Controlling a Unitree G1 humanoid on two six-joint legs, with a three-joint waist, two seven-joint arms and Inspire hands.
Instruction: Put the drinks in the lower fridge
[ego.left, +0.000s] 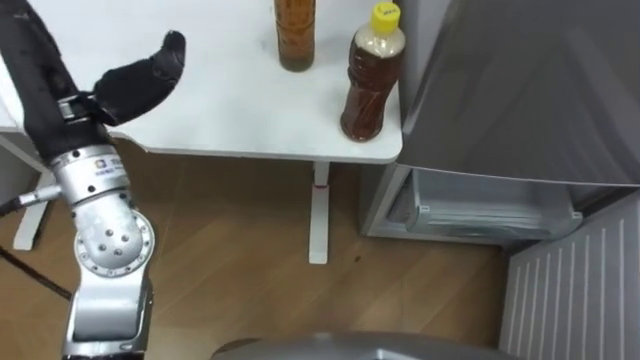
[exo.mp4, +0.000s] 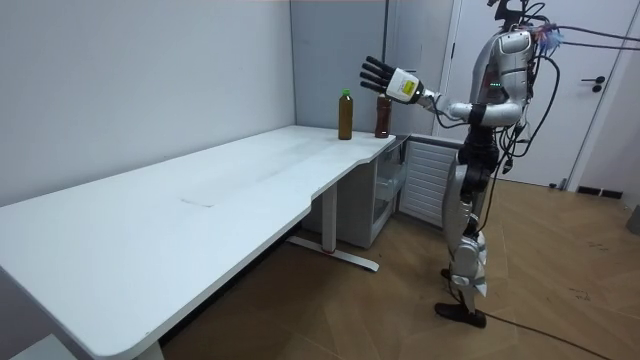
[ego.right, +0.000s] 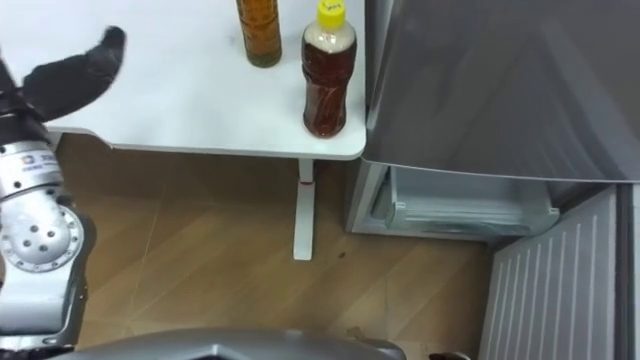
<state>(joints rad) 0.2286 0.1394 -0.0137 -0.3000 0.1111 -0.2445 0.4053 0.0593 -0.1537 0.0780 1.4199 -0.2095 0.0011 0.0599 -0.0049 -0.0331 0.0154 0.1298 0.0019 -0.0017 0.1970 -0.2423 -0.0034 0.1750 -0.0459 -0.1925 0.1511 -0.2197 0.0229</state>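
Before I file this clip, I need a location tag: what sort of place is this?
Probably an office or lab room, not a home kitchen: a long white desk along bare walls, a fridge beside it with its lower door open, and two drink bottles on the desk's corner.

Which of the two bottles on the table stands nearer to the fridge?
The bottle with the yellow cap, at the corner of the table beside the fridge; the other bottle stands to its left, farther away.
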